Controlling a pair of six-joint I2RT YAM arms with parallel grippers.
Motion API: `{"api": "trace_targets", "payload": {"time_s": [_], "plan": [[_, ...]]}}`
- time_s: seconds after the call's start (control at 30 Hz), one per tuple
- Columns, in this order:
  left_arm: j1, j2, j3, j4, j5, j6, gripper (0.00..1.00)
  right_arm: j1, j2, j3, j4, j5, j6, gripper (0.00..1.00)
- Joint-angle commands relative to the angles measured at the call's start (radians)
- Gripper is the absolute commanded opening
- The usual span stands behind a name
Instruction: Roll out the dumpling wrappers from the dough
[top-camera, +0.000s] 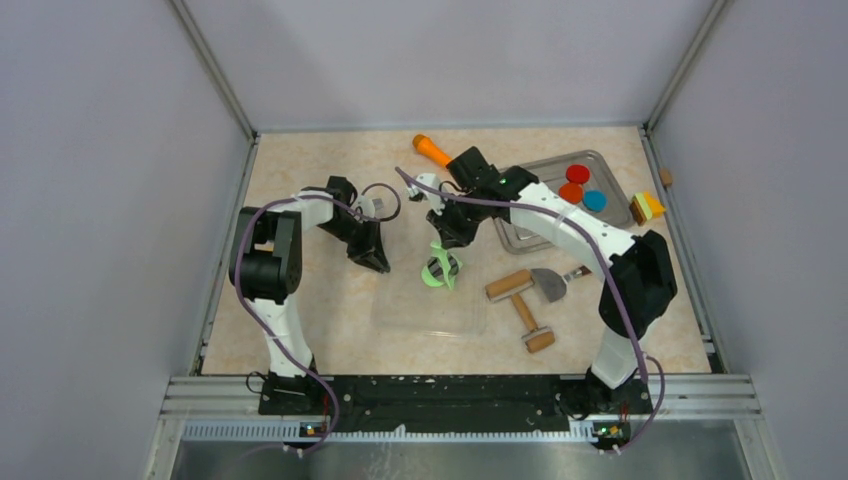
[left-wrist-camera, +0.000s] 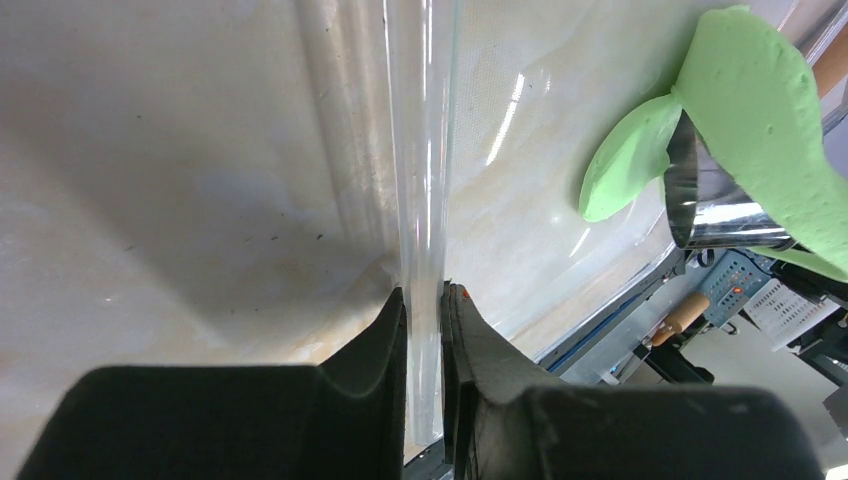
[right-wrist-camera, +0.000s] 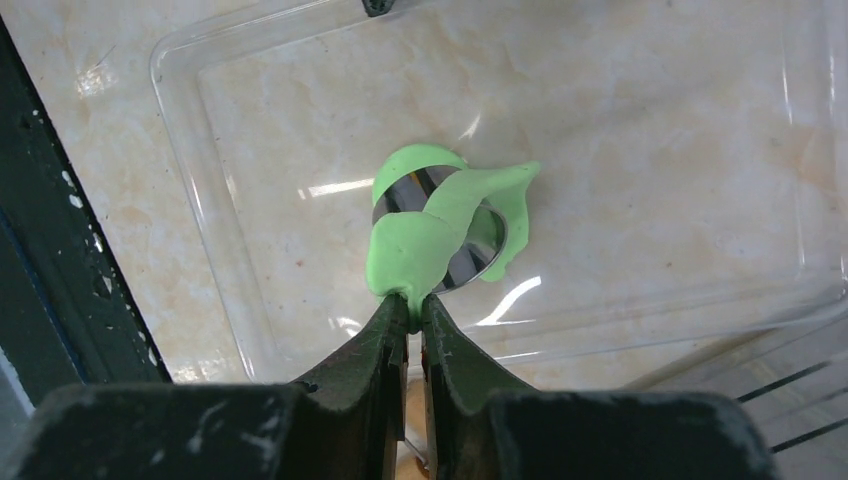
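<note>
Dough (right-wrist-camera: 415, 250): draped over metal ring cutter (right-wrist-camera: 478, 258), above clear tray (right-wrist-camera: 250, 80).
Right gripper (right-wrist-camera: 410, 308): closed on dough edge; sheet is held straight ahead of fingertips.
Left gripper (left-wrist-camera: 424, 300): closed on tray rim, further from dough.

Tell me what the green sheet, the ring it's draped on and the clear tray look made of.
Dough: soft matte modelling clay, by its limp folds. Ring: polished metal, mirror-bright with reflections. Tray: clear glossy plastic, probably; the tabletop shows through it.
</note>
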Motion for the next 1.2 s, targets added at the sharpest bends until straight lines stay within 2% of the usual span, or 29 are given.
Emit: {"api": "trace_targets", "payload": {"time_s": [0.0, 0.1, 0.27, 0.6, 1.17], "plan": [[0.001, 0.004, 0.012, -0.008, -0.033, 0.029, 0.0, -0.033, -0.058, 0.018, 0.024, -0.014, 0.024, 0.11], [0.001, 0.0, 0.013, -0.008, -0.03, 0.032, 0.0, -0.047, -0.049, 0.006, 0.027, -0.033, 0.022, 0.11], [0.001, -0.024, 0.009, 0.003, -0.014, 0.031, 0.06, -0.052, -0.034, 0.015, 0.016, -0.044, 0.022, 0.1], [0.001, -0.025, 0.003, -0.008, -0.037, 0.045, 0.06, -0.153, -0.099, 0.016, 0.013, -0.03, 0.016, 0.1], [0.001, -0.036, 0.005, -0.014, -0.042, 0.05, 0.06, -0.22, 0.017, 0.243, 0.058, -0.005, 0.015, 0.1]]}}
